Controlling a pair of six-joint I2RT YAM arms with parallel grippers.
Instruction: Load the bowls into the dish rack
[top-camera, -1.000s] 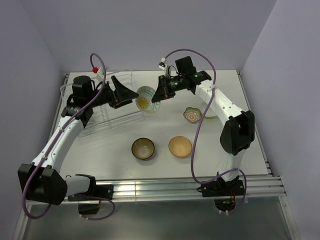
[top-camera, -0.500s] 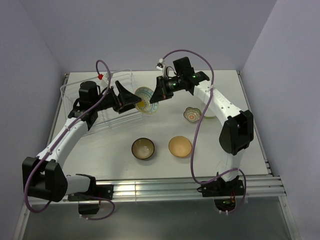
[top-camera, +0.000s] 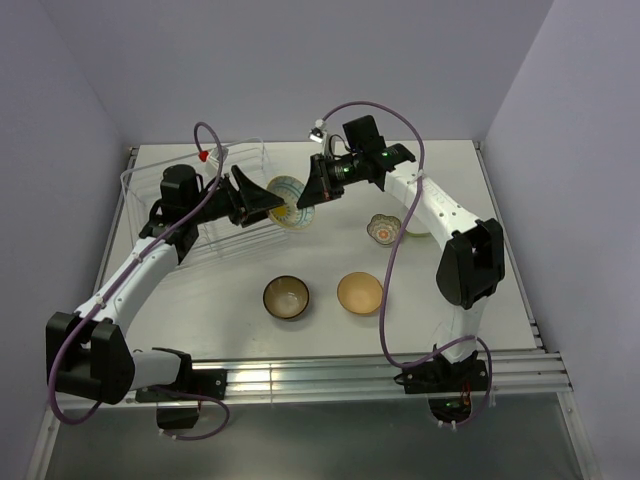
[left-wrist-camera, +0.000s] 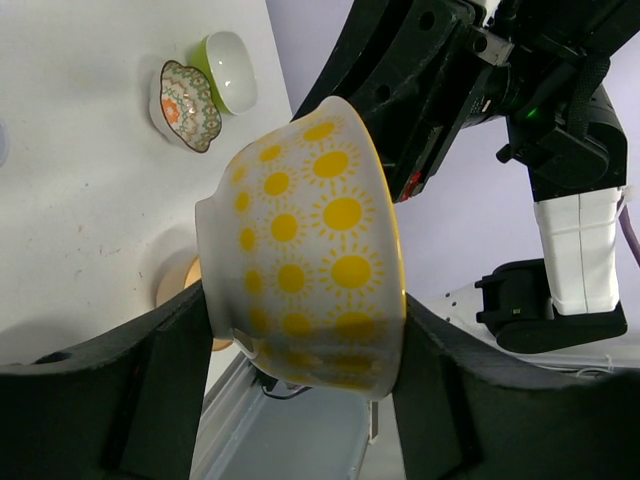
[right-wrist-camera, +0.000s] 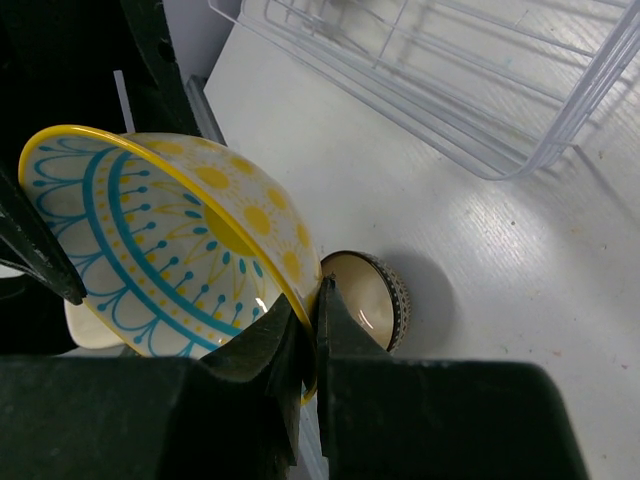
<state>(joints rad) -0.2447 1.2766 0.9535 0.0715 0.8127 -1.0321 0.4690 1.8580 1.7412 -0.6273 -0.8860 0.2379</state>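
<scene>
The sun-patterned bowl hangs tipped just right of the dish rack, mouth toward our right pincer, which pinches its rim. Our left pincer straddles it; we cannot tell whether it grips.

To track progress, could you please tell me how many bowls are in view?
5: sun-patterned bowl aloft between left pincer and right pincer; dark brown bowl and tan bowl in front; scalloped bowl and lime-green bowl at right. Others may be hidden.
</scene>
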